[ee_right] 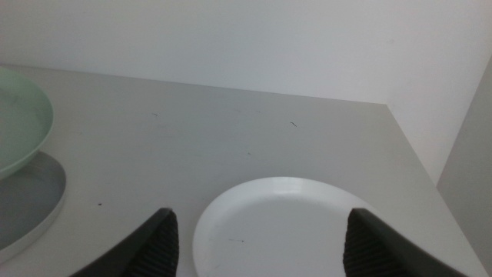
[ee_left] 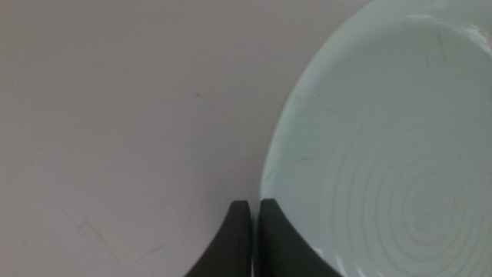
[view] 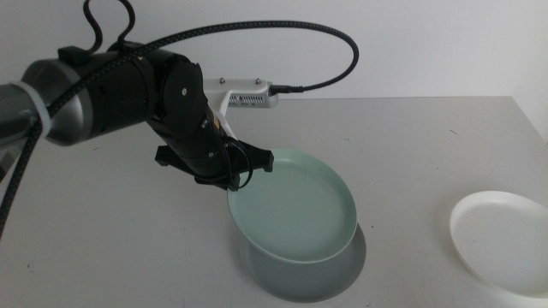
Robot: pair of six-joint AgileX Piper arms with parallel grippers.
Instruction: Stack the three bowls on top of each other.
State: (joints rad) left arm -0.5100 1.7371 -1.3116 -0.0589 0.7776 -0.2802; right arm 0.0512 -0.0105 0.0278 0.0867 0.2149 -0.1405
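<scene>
My left gripper [view: 244, 168] is shut on the far-left rim of the mint green bowl [view: 295, 205] and holds it tilted just above the pale grey bowl [view: 300, 278], which rests on the table. In the left wrist view the gripper [ee_left: 252, 208] has its two jaws pressed together on the mint bowl's [ee_left: 384, 154] edge. The white bowl [view: 503, 239] lies on the table at the right. My right gripper [ee_right: 261, 219] is open and empty, hovering near the white bowl [ee_right: 284, 231]; it is out of the middle view. The right wrist view also shows the mint bowl [ee_right: 19, 123] over the grey bowl [ee_right: 27, 204].
The grey table [view: 128, 248] meets a white wall at the back. A black cable [view: 257, 30] loops over the left arm, and a white camera mount [view: 248, 94] sticks out behind it. The table's right edge [ee_right: 415, 154] is close to the white bowl.
</scene>
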